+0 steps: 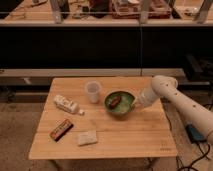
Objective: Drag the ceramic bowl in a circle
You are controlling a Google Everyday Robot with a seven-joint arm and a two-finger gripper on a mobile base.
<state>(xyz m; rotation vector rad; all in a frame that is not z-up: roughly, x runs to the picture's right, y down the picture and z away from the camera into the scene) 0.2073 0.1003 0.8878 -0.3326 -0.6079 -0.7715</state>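
Observation:
The ceramic bowl [119, 103] is round, shallow and dark green, with a small brown oblong item [115, 101] inside. It sits on the wooden table [130, 135], just right of the translucent plastic cup [92, 91]. My gripper [135, 104] is at the bowl's right rim, at the end of the white arm [170, 95] that reaches in from the right.
A white bottle [67, 104] lies on its side at the table's left. A dark snack bar [61, 129] and a pale flat packet [87, 137] lie near the front left. Dark shelving stands behind the table. A blue object [194, 133] is on the floor at right.

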